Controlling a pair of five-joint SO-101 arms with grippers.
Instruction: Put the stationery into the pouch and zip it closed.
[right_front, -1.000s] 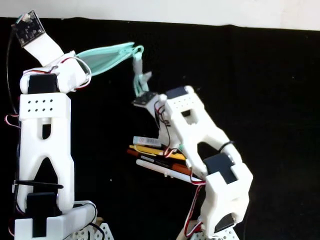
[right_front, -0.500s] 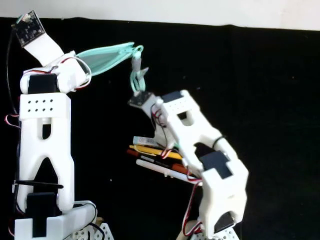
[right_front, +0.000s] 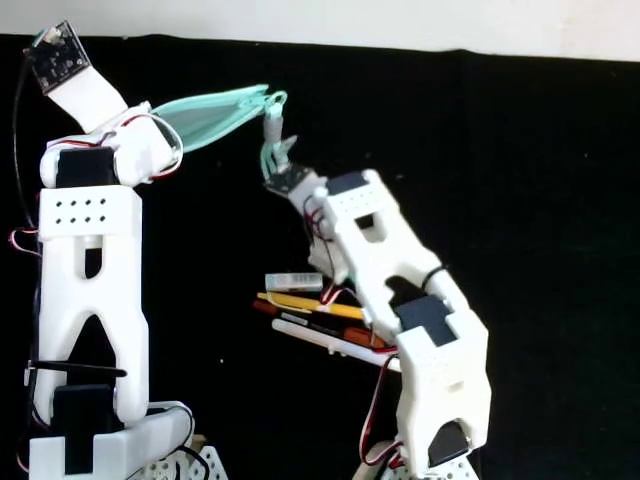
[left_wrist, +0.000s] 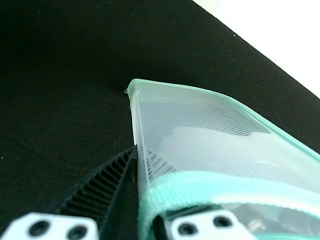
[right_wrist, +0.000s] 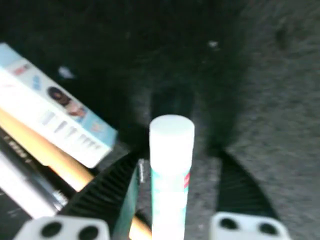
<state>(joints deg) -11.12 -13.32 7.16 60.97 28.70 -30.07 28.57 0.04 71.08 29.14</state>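
My left gripper (right_front: 168, 128) is shut on one end of a mint-green translucent pouch (right_front: 212, 114), held up in the air at the back of the table. Its ribbed wall (left_wrist: 210, 145) sits clamped in my left gripper (left_wrist: 145, 210). Just below the pouch's far end, my right gripper (right_front: 276, 168) is closing on a white and green glue stick (right_front: 271, 138). The stick's white cap (right_wrist: 171, 134) stands out beyond the right gripper (right_wrist: 175, 177). More stationery lies in a pile (right_front: 312, 312) on the black cloth beneath the right arm.
The pile holds a small boxed eraser (right_front: 293, 282), a yellow pencil (right_front: 318, 306) and a white pen (right_front: 335, 341). The eraser box (right_wrist: 55, 120) and an orange pencil (right_wrist: 62, 162) lie under the right gripper. A white wall edges the black table (right_front: 540, 200) at the back.
The right arm has lowered and shifted a little sideways, its gripper now closing on the glue stick. The left arm and pouch have stayed still.
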